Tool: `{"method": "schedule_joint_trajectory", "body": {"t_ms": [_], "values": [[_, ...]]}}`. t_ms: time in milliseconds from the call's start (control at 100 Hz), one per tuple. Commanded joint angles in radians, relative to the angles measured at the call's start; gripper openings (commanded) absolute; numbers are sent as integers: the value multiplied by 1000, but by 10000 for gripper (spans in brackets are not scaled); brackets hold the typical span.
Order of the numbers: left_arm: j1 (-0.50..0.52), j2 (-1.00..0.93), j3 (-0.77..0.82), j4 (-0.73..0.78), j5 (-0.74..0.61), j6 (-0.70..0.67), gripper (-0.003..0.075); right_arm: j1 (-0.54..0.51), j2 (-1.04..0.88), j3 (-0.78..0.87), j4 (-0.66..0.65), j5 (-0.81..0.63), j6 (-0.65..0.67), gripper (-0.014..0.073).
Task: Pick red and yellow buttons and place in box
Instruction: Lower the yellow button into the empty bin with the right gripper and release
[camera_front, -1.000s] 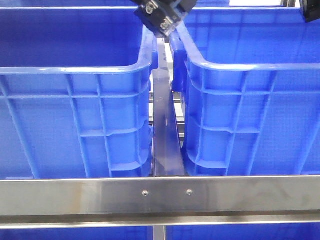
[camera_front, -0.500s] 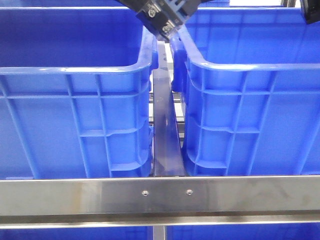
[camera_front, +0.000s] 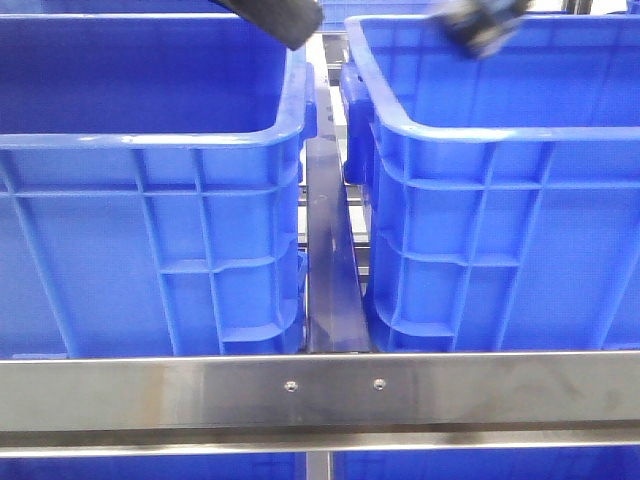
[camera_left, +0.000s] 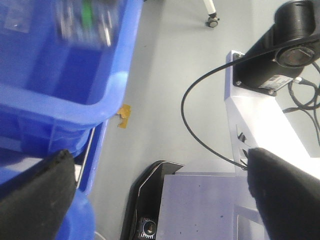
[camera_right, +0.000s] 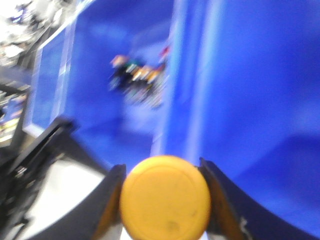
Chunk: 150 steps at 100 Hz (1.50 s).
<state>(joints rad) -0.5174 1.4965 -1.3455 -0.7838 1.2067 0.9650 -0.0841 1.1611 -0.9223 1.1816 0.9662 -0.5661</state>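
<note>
Black fingers (camera_right: 111, 192) pinching smooth domed yellow button (camera_right: 165, 198), ribbed blue box (camera_front: 500, 200)

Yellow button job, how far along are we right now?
Partway. Already done: the right pincer has picked up a yellow button, which sits clamped between its fingers. In hand: that arm is blurred above the right-hand blue crate in the front view, carrying the button. Left: the button is not yet released. The left pincer is open and empty. No red button can be made out.
</note>
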Motion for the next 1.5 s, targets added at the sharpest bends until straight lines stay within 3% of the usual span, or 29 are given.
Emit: {"method": "schedule_joint_trajectory", "body": {"t_ms": [0, 200, 450, 600, 780, 1210, 1490], "values": [[6, -42, -31, -65, 2, -13, 652, -65, -15, -94, -41, -8, -29, 122], [6, -42, -31, -65, 2, -31, 652, -66, 64, -200, -228, -184, -34, 122], [6, -42, -31, -65, 4, -33, 652, 7, 227, -224, -231, -549, -221, 122], [6, -42, -31, -65, 2, -33, 652, 80, 319, -225, -231, -678, -309, 122], [6, -42, -31, -65, 0, -33, 652, 131, 419, -226, -231, -817, -325, 122], [6, -42, -31, -65, 0, -33, 652, 135, 647, -432, -152, -760, -325, 122], [6, -42, -31, -65, 0, -39, 652, 135, 696, -445, -152, -763, -327, 122]]}}
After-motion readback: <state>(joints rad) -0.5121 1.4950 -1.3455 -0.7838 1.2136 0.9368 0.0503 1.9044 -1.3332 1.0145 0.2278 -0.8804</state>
